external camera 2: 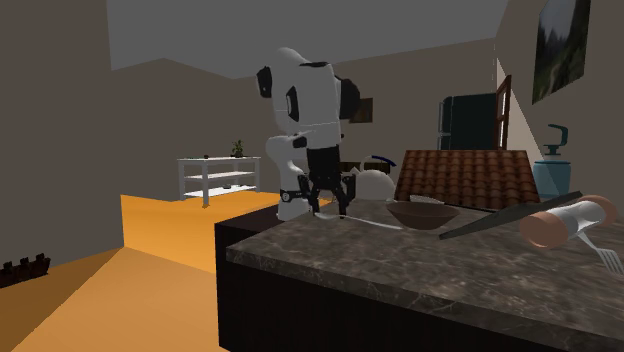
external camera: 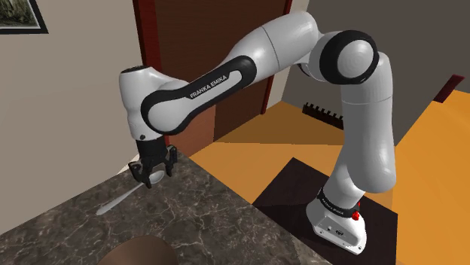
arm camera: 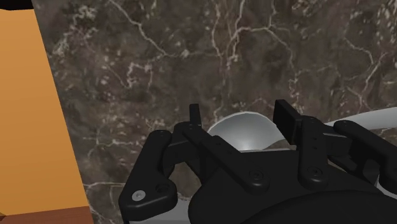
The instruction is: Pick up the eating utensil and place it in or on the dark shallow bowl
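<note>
**Fingers astride the spoon, nothing grasped yet**

- The gripper (arm camera: 240, 118) is low over the marble counter (external camera: 215, 220). Its fingers (arm camera: 286, 122) stand apart, released, one on each side of the rounded bowl end of the spoon (arm camera: 245, 132). I cannot tell whether either pad touches the metal.
- The spoon lies flat on the counter. In the shoulder view its handle runs out from under the gripper (external camera: 154, 170) toward the lower left.
- The dark shallow bowl (external camera 2: 425, 214) sits on the same counter, apart from the spoon. In the shoulder view its rim shows at the bottom edge.

What could go wrong for you:
- You would be closing on the widest, curved part. My judgement is that smooth, sloping metal may squirt out from between the pads, or tip up on edge.
- With the long handle out to one side, a grip at the bowl end may let the spoon swing or droop in the carry.
- A long dark utensil (external camera 2: 505, 216) and a lying bottle (external camera 2: 568, 220) crowd the bowl's far side, so an overshoot there could knock them.

Writing: "FRANKA EMIKA" (external camera: 206, 91) on the forearm. The marking on the arm's base is too small to read.
</note>
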`<move>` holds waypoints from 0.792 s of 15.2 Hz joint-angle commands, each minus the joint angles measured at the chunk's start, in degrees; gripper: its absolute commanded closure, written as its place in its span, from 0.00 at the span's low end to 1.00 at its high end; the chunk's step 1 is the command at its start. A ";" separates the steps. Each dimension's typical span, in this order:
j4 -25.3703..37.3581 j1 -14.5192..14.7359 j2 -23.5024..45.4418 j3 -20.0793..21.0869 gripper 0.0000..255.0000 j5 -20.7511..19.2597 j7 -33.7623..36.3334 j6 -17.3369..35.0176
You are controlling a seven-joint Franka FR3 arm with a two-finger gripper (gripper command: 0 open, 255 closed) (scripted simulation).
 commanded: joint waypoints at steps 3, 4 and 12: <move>1.42 -0.11 -1.17 0.31 1.00 0.51 -0.03 -2.53; 1.75 -0.16 -1.50 0.39 1.00 0.64 -0.06 -3.16; 4.93 -0.45 -3.74 0.90 1.00 1.59 -0.17 -8.41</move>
